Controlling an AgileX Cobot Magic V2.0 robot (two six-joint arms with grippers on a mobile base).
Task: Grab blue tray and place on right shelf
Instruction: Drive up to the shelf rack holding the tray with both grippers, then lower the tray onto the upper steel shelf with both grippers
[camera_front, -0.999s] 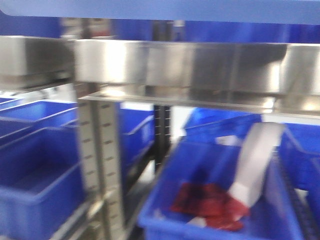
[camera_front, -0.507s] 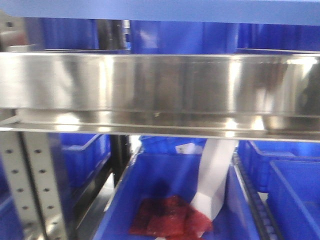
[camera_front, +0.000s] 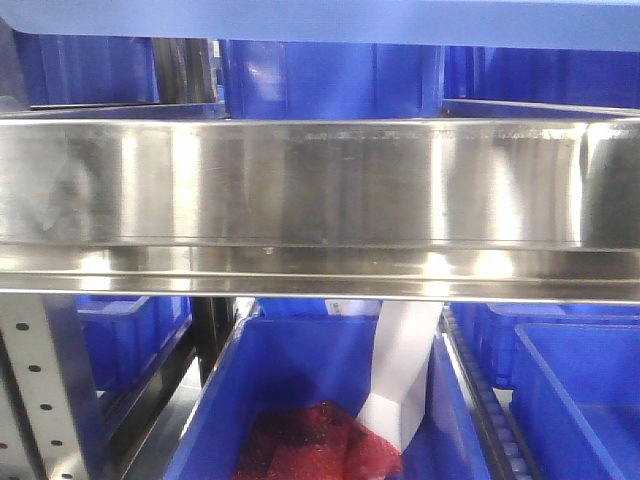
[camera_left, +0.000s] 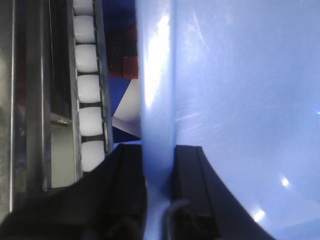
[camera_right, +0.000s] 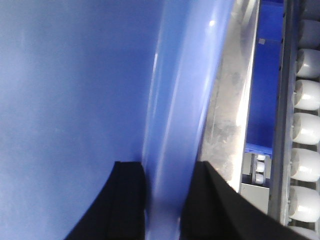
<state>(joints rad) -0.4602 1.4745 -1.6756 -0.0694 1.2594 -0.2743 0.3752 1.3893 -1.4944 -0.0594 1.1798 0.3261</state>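
Observation:
The blue tray shows as a periwinkle band (camera_front: 320, 18) along the top of the front view, above the right shelf's broad steel front rail (camera_front: 320, 190). In the left wrist view my left gripper (camera_left: 159, 165) is shut on the tray's rim (camera_left: 157, 90), one black finger on each side. In the right wrist view my right gripper (camera_right: 168, 172) is shut on the tray's opposite rim (camera_right: 185, 90). The tray's glossy floor fills most of both wrist views. Neither gripper shows in the front view.
Deep dark-blue bins stand behind and below the rail; one (camera_front: 290, 400) holds a red mesh bag (camera_front: 315, 445) and a white strip (camera_front: 400, 380). A perforated grey upright (camera_front: 40, 390) stands at lower left. White rollers line the rack in the left wrist view (camera_left: 90, 90) and right wrist view (camera_right: 305, 135).
The front view has swung right along the rack and closed in. The steel rail now spans the whole frame, and the perforated upright has slid to the far left.

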